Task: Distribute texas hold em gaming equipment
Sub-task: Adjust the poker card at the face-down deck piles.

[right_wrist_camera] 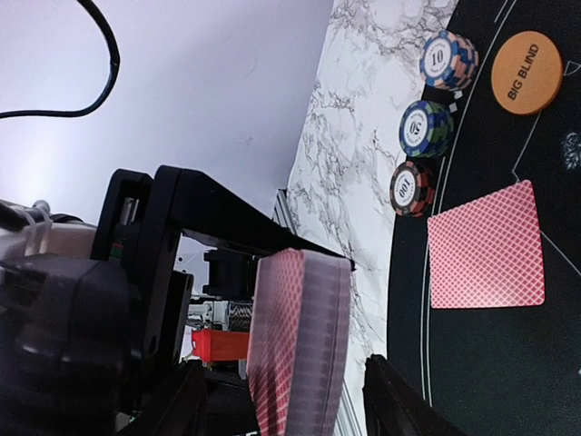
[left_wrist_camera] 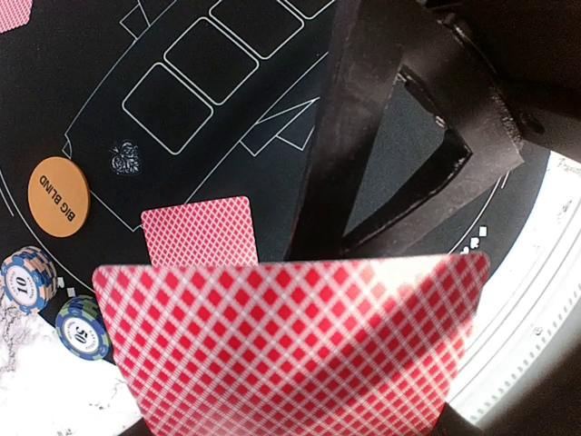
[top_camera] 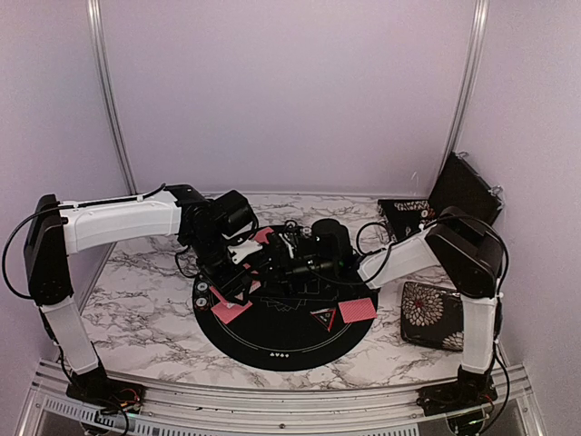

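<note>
Standing on edge between the two grippers, the deck of playing cards [right_wrist_camera: 300, 345] is hanging above the left half of the round black mat [top_camera: 272, 341]. It is showing a glossy back of red and white diamond lattice, with the stacked card edges forming a pale ribbed band beside it. The left gripper [left_wrist_camera: 290, 418] is clamping this deck, with one black finger lying along its upper edge in the right wrist view. The deck's broad back is facing the left wrist camera, and its long edge is running across that view. The right gripper [right_wrist_camera: 286, 409] is straddling the deck with its jaws apart, a gap showing on each side, so it is not gripping anything. On the mat below, a single card [right_wrist_camera: 486, 245] is lying flat, back up. Just beyond it, three round striped chip stacks [right_wrist_camera: 427, 127] are sitting in a row at the mat's rim. A flat orange BIG BLIND button [right_wrist_camera: 526, 73] is resting nearby. A black triangle marker [top_camera: 324, 317] is lying near the mat's front. The mat is covering a marble-patterned table [top_camera: 145, 300], and a floral-patterned case [top_camera: 434, 313] is sitting at the right.
</note>
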`<state>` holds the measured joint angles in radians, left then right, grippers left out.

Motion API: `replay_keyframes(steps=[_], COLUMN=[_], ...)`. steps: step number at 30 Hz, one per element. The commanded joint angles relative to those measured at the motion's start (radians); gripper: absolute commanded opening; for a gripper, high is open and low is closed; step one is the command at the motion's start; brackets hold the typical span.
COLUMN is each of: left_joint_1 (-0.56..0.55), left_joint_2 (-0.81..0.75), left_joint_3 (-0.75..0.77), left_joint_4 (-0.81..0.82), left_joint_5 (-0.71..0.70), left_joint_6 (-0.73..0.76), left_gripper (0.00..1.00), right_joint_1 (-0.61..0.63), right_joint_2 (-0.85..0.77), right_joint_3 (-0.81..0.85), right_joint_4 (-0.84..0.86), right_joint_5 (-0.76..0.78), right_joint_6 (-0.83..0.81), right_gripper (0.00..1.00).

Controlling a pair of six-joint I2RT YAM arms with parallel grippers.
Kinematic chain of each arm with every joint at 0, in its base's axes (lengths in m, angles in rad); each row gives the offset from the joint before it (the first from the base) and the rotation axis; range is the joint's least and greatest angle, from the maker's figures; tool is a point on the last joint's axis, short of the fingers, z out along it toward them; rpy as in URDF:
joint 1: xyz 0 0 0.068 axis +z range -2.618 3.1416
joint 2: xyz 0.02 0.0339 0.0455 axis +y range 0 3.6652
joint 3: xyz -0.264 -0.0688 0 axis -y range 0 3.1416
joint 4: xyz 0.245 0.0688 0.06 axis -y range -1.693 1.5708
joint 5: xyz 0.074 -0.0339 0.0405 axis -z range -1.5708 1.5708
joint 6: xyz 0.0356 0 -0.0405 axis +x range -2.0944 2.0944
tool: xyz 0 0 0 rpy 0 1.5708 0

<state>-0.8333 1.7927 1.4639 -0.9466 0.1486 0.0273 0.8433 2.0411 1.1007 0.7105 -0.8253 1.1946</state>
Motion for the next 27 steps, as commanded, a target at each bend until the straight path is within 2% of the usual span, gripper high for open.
replay_keyframes(steps=[1, 11, 27], left_joint_1=[-0.003, -0.003, -0.003], left_joint_2=[-0.023, -0.029, -0.037], left_joint_3=[0.007, 0.004, -0.004], left_joint_4=[-0.017, -0.017, -0.015], left_joint_5=[0.003, 0.001, -0.004], left_joint_6=[0.009, 0.009, 0.009], left_gripper=[0.55, 0.55, 0.55], right_joint_1=[0.010, 0.011, -0.015], right_joint_2=[0.027, 0.033, -0.020], right_joint_3=[0.032, 0.039, 0.022], right_joint_4=[0.020, -0.035, -0.125], right_joint_5=[0.003, 0.026, 0.076], right_joint_6=[-0.002, -0.034, -0.094], right_gripper=[0.55, 0.46, 0.41])
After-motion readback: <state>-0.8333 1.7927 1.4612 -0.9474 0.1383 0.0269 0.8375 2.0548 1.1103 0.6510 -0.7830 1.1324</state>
